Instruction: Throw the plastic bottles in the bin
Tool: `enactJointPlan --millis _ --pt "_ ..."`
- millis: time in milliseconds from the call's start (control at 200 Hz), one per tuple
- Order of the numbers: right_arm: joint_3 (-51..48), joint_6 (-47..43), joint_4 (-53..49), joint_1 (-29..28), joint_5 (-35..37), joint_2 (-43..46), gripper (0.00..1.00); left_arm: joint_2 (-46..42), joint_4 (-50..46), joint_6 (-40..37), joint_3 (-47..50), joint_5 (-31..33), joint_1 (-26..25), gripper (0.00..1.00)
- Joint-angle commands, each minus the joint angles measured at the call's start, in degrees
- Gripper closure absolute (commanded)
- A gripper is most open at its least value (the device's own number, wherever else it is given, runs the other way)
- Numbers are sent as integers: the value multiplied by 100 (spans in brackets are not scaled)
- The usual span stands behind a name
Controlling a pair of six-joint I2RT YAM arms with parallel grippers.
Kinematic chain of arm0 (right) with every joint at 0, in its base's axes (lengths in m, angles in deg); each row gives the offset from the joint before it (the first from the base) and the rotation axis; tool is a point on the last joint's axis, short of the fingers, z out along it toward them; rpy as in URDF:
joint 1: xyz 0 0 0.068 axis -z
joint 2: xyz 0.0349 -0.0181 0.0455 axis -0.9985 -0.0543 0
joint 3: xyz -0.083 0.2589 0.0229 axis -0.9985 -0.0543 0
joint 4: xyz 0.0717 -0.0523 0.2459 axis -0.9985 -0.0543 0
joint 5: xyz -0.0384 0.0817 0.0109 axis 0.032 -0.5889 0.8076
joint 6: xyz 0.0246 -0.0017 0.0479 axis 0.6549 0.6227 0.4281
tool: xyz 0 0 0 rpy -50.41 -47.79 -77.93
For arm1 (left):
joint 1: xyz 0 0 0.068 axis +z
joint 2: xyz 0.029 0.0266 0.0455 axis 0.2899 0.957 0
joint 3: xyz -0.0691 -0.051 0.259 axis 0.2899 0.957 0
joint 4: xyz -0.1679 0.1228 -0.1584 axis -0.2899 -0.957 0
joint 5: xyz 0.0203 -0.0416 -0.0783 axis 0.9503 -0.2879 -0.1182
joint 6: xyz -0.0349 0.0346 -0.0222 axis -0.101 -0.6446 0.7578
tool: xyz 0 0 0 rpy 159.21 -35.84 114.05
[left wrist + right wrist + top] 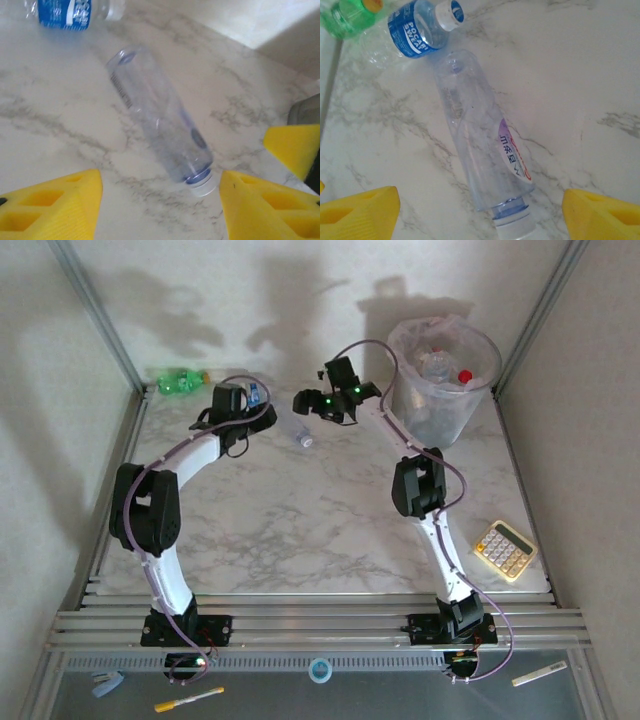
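Both arms bend toward the overhead view's upper middle. The left claw (159, 197) and right claw (480, 212) hang released and empty over a clear bottle (482, 145) lying on the table (300, 530). The overhead view adds the bin (447, 410) at upper right, with bottles (440, 365) inside.

On my feed I see a white marble-patterned counter (300, 530) boxed in by plain pale walls (250, 280), with metal rails (320, 625) along its near edge. Soft light throws shadows (290, 335) on the back wall.
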Motion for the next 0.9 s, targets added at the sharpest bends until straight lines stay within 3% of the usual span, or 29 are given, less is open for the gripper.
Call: enactJointPlan --millis 0,240,551,651,796,896 --pt "737 -645 -946 -80 -146 -593 15 -414 340 134 294 -44 -57 36" --pt "636 -929 -388 -363 -190 -877 11 -1611 751 440 1435 -11 -14 28" --pt "781 -1118 -477 -777 65 -1193 12 -2773 369 373 2136 178 33 26" --pt "804 -1195 -608 -879 270 -1273 21 -3016 262 364 2257 177 86 26" --pt "773 -1169 -771 -936 681 -1278 51 -3438 177 425 2393 60 157 23" --pt "322 -1131 -542 -944 808 -890 62 -3841 103 443 2430 75 184 17"
